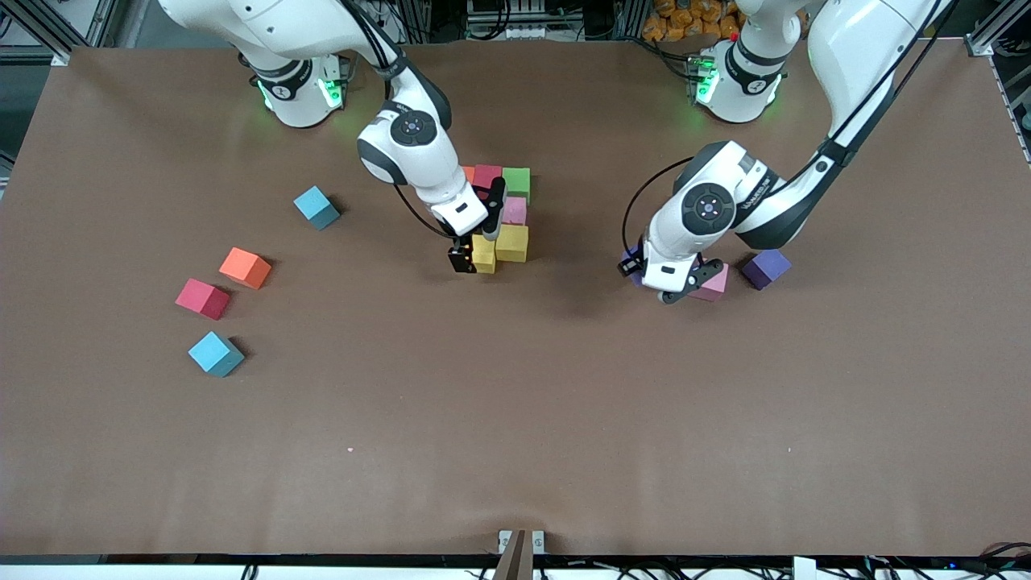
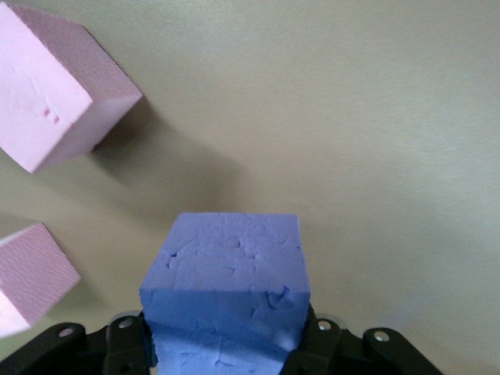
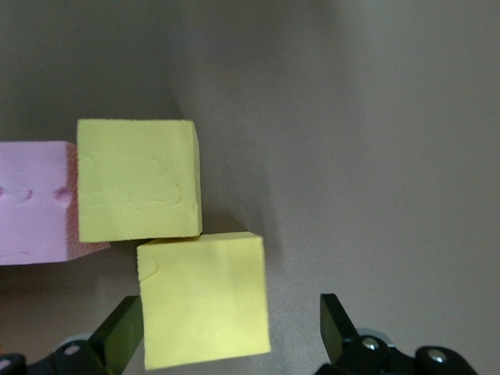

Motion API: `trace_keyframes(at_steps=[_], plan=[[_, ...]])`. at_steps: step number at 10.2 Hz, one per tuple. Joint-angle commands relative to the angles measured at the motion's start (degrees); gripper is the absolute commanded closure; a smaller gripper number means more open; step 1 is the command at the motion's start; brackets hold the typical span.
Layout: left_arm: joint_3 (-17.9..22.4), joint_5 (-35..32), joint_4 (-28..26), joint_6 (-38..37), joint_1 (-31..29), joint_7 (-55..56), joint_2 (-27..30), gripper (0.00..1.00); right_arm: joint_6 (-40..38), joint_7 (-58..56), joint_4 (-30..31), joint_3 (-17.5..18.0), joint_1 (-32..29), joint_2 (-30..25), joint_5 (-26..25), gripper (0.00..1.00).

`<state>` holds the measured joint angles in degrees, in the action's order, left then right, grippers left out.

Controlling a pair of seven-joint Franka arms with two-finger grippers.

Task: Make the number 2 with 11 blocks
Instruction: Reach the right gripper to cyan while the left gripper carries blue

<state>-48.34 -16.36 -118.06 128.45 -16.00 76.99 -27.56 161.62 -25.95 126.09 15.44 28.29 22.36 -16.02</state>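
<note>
Yellow is the colour we steer by: the yellow block (image 1: 484, 254) at the camera-side edge of the half-built number 2 (image 1: 503, 213) sits between the spread fingers of the right claw (image 1: 477, 231), which are apart and not gripping it, as the right wrist view shows, one finger beside the block and the other standing clear of it. That block lies just beside a second yellow block (image 1: 512, 242), slightly offset from it, with a pink block (image 1: 514, 210) farther from the camera and the red (image 1: 487, 175) and green (image 1: 516, 181) blocks at the row nearest the bases. We judge this placement finished, so the right claw needs to lift straight up without nudging the offset cube. The left claw (image 1: 681, 282), toward the left arm's end of the table from the yellow block, is clamped on a purple block (image 2: 226, 293), low over the table beside a loose pink block (image 1: 713, 282) and another purple block (image 1: 765, 267). The bare table between it and the yellow block gives it room. Spare light blue (image 1: 316, 207), orange (image 1: 245, 267), red (image 1: 202, 298) and light blue (image 1: 215, 354) blocks lie well apart toward the right arm's end.
</note>
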Motion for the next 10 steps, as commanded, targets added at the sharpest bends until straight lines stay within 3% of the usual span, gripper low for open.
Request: trace_keyframes(at_steps=[1, 4, 6, 8, 10], plan=[[0.00, 1.25, 4.40, -1.10, 3.77, 9.09, -1.35, 0.61, -1.31, 0.29, 2.31, 3.45, -3.66, -3.36, -1.21, 0.00], [0.00, 1.25, 8.71, -1.10, 8.61, 19.40, -3.81, 0.61, -12.43, 0.29, 2.50, 10.03, -10.42, -9.33, -0.69, 0.00], [0.09, 1.25, 10.39, -1.10, 10.02, 21.88, -5.04, 0.61, -17.29, 0.29, 2.23, 10.32, -14.38, -12.41, -0.42, 0.00], [0.01, 1.51, 11.53, -1.01, 11.42, 23.19, -6.09, 0.60, -23.34, -0.93, 1.36, 10.40, -22.09, -14.53, -0.42, 0.00], [0.35, 1.86, 15.99, -0.92, 16.68, 29.32, -9.25, 0.60, -24.43, -9.33, 0.66, 10.32, -30.44, -16.47, -0.42, 0.00]])
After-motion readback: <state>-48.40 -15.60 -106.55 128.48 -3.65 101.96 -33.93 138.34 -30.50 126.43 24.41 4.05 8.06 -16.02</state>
